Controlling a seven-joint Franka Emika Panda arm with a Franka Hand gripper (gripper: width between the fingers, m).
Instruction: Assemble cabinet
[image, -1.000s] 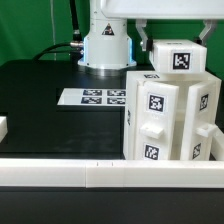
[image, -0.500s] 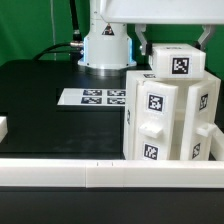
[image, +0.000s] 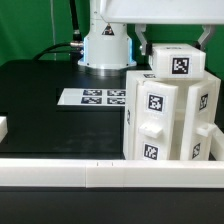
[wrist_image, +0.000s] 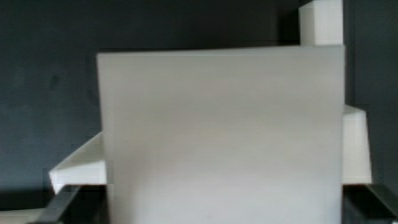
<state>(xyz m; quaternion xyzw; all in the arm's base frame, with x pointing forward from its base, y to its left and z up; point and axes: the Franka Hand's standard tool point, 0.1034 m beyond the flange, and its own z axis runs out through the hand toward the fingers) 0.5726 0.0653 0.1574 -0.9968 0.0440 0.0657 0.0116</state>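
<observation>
The cabinet body (image: 170, 120) stands at the exterior view's right, a tall white boxy piece with black-and-white tags and drawer-like blocks on its front. A white tagged block (image: 178, 62) sits on top of it, slightly tilted. My gripper (image: 176, 43) is above, with one finger on each side of this block, shut on it. In the wrist view the block (wrist_image: 222, 130) fills the middle, and my gripper (wrist_image: 217, 212) shows only as dark fingers at its two lower sides. Part of the cabinet body (wrist_image: 324, 22) shows behind it.
The marker board (image: 95, 97) lies flat on the black table in front of the robot base (image: 105, 45). A small white piece (image: 3, 128) sits at the exterior view's left edge. A white rail (image: 100, 175) runs along the front.
The tagged top block shifted slightly down and to the exterior view's left between the oldest frame and half a second ago. Nothing has visibly moved since.
</observation>
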